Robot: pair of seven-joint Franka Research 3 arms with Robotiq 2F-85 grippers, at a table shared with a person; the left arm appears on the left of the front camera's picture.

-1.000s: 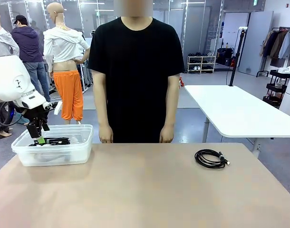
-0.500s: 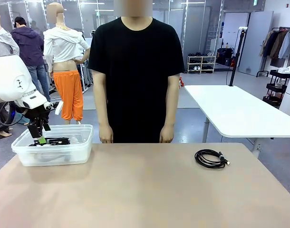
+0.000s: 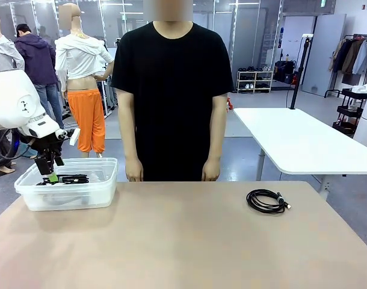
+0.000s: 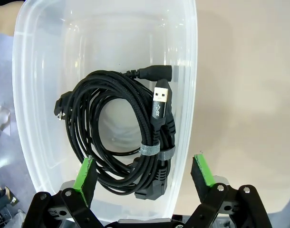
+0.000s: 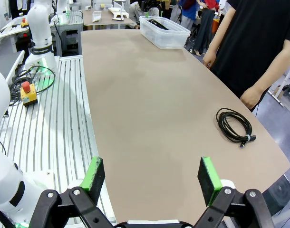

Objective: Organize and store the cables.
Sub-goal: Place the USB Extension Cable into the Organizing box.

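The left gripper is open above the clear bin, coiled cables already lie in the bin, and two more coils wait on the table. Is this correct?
Not quite: one coiled cable waits on the table, as the front view shows. The rest holds: the left gripper is open above the clear bin, with a cable bundle inside.

At least three black cables show. At least two coils lie flat in a clear tub (image 4: 183, 71), in the middle of the left wrist view: many round loops bound by two grey straps at the lower right, with a USB plug lying across the loops at upper right and a thicker round plug above it. In the front view they are a dark bundle (image 3: 66, 179) at left. The other coil (image 3: 267, 200) lies flat on the bench at centre right, its plug end pointing right.
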